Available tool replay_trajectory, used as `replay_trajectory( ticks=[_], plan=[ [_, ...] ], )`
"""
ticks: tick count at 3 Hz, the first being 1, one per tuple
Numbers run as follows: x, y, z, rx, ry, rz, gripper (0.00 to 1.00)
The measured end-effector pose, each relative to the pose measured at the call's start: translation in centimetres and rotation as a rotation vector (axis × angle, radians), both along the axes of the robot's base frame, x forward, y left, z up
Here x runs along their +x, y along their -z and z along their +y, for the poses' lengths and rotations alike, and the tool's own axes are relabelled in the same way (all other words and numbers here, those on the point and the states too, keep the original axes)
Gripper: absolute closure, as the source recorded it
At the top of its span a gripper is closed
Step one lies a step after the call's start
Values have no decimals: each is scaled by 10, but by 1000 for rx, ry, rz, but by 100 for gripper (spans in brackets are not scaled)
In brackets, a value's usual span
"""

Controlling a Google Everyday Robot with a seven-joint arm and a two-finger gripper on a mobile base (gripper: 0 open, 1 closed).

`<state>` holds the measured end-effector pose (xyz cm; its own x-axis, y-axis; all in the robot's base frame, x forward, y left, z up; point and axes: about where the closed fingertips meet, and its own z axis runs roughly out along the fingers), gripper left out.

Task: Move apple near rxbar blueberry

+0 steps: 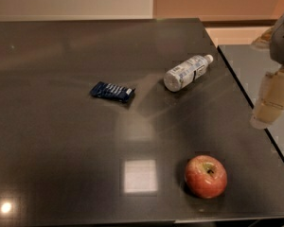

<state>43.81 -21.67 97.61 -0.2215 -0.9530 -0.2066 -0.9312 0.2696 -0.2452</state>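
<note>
A round red apple [206, 176] with yellowish patches and a sunken stem pit sits on the dark table [61, 141] near its front right edge. The rxbar blueberry [111, 91], a flat dark blue wrapper with pale stripes and a white end, lies near the table's middle, well to the left of and behind the apple. My gripper [270, 105] hangs at the far right edge of the view, above the table's right side, to the right of and behind the apple, apart from it.
A clear plastic bottle [187, 72] with a white label lies on its side behind the apple, right of the bar. A second dark surface [248, 65] adjoins at the right. The table's right edge runs diagonally below the gripper.
</note>
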Motion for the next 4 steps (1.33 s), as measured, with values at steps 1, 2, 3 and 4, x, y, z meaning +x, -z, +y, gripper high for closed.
replay_trajectory(
  ticks=[1, 2, 3, 4],
  plan=[
    [0, 0, 0, 0, 0, 0, 0],
    [-6, -1, 9, 19, -37, -9, 0],
    [-23, -1, 27, 38, -117, -13, 0],
    [-48, 10, 51, 47, -226, 3, 0]
  ],
)
